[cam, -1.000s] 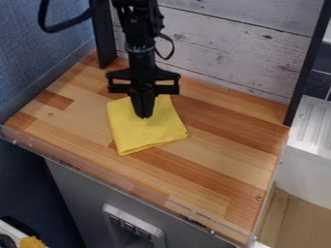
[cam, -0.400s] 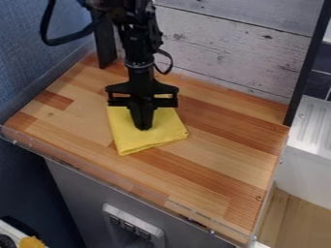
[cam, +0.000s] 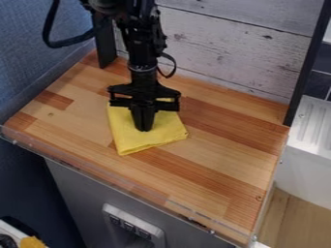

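Camera view, recorded from left to right. Blue textured wall [cam: 38, 48]: noted well to the left of the gripper [cam: 143, 129]. Yellow item [cam: 31, 242], partly cut off: noted far to its lower left. Grey cabinet front [cam: 77, 193]: set below it. Black upright [cam: 105, 43]: placed behind it, to the left. Socket panel [cam: 129, 224]: fitted in the cabinet front. Gripper, black, one: pointed downward, fingers drawn together, tips set against the cloth; whether any fabric was pinched could not be told. Yellow cloth [cam: 165, 131], folded, one: laid flat beneath the gripper and spread around its tips. Wooden worktop [cam: 219, 160]: extended under the cloth, mostly to the gripper's right. Whitewashed plank wall [cam: 239, 43]: set behind it. Second black upright [cam: 305, 68], white ribbed surface [cam: 313, 121] and dark tiles [cam: 318, 85]: listed well apart, to its right.
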### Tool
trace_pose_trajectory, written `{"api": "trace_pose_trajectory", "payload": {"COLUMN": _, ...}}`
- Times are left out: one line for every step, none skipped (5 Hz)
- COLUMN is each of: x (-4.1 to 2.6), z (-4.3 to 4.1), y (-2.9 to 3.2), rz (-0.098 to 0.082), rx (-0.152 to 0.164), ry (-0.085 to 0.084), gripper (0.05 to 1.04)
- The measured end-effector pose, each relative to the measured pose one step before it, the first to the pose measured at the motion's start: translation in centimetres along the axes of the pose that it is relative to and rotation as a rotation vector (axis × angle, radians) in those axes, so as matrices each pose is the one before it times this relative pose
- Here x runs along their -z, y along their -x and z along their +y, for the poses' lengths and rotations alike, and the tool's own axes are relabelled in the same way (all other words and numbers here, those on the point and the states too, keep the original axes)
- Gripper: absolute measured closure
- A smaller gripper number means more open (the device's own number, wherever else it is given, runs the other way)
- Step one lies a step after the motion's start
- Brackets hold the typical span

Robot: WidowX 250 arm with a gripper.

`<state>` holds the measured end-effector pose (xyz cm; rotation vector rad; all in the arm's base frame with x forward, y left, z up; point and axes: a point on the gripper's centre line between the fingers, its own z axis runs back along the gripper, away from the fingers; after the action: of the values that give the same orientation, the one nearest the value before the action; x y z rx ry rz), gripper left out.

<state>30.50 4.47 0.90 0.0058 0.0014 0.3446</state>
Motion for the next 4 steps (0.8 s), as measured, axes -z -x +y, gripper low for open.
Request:
{"api": "trace_pose_trajectory", "payload": {"x": -0.009, "z": -0.557, "y": 0.557, "rz": 0.0031, "rx": 0.067, "ry": 0.0087, "gripper": 1.021}}
{"api": "trace_pose_trajectory", "payload": {"x": 0.052, "z": -0.503, "y": 0.289, "rz": -0.0051, "rx": 0.0648, "ry": 0.0085, "gripper": 1.021}}
{"api": "trace_pose_trajectory", "payload": {"x": -0.023, "z": -0.474, "y": -0.07, "rz": -0.0059, "rx": 0.0644, "ry": 0.0005, "gripper": 1.021}}
{"api": "trace_pose_trajectory", "payload": {"x": 0.005, "z": -0.488, "y": -0.148, "rz": -0.0014, "rx": 0.0497, "ry": -0.002, "gripper": 1.021}}
